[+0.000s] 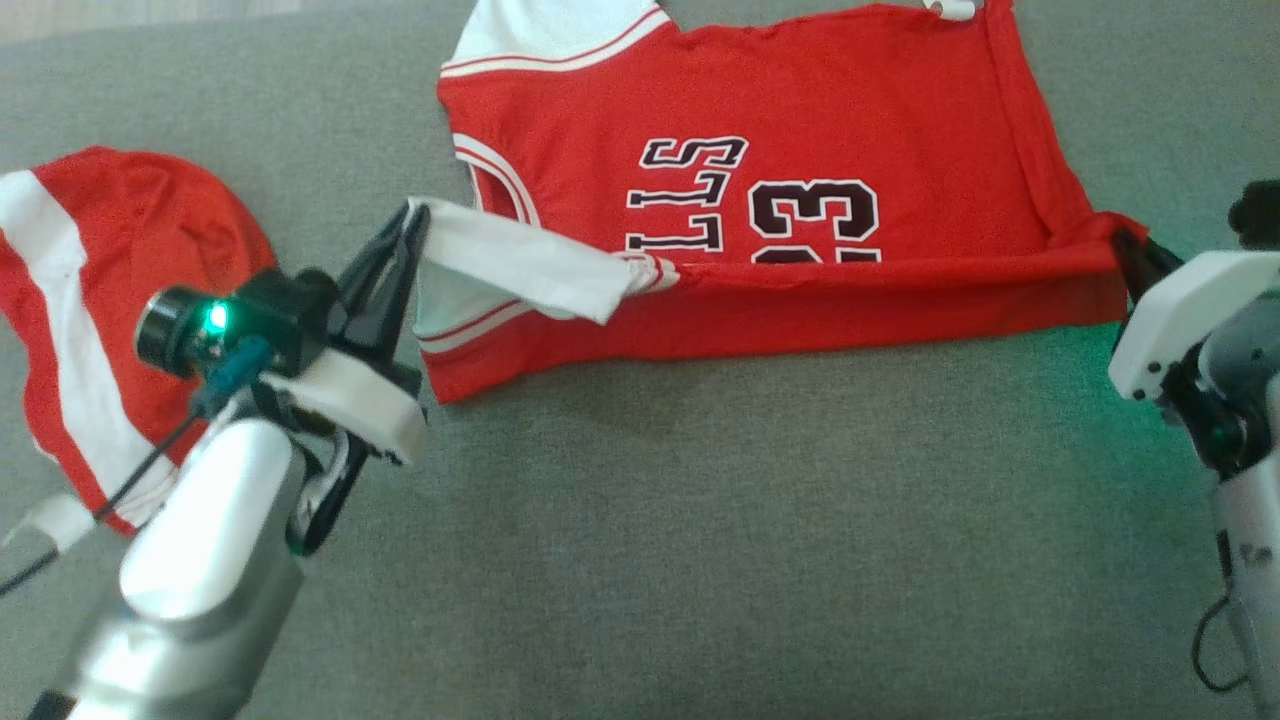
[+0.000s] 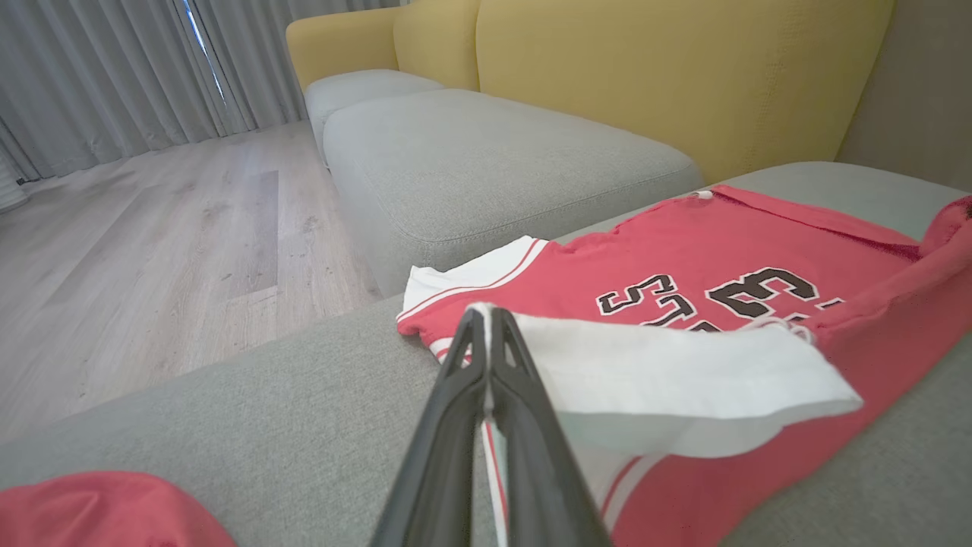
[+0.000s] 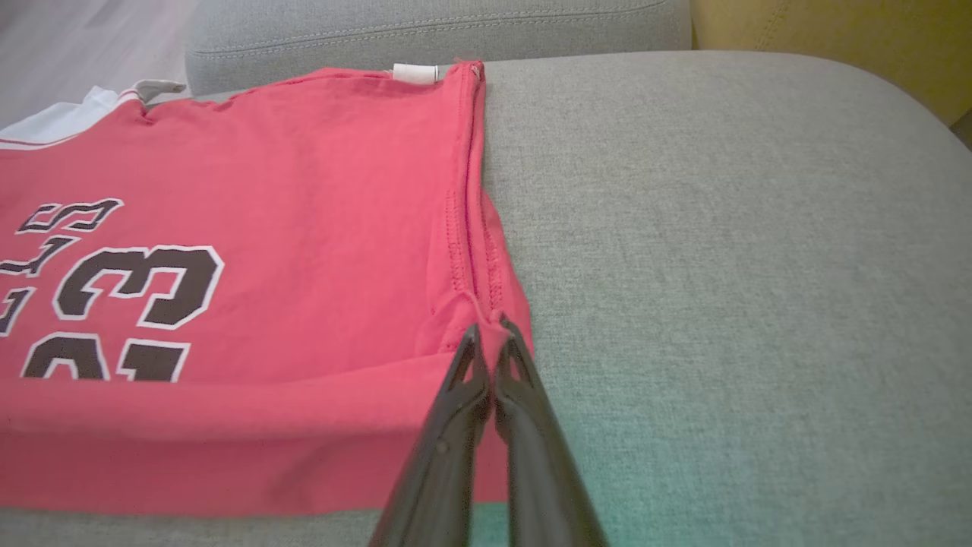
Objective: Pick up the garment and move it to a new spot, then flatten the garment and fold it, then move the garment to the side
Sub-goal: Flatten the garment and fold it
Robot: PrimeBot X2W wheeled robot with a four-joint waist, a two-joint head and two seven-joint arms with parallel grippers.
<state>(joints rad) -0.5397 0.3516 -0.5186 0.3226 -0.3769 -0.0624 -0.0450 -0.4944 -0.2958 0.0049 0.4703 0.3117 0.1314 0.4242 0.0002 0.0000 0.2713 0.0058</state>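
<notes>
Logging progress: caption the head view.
Both jaws clamp the red jersey by its raised near edge on a grey cushion.

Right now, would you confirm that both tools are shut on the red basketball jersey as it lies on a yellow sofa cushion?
Wrong colour: the sofa cushion is grey, as the head view shows. The left tool and right tool are indeed shut on the red basketball jersey.

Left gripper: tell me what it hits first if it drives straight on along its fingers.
The left gripper, shut on a white sleeve, would likely meet the jersey itself first, near its far striped shoulder. Depth is unclear; it may pass just above the cloth.
</notes>
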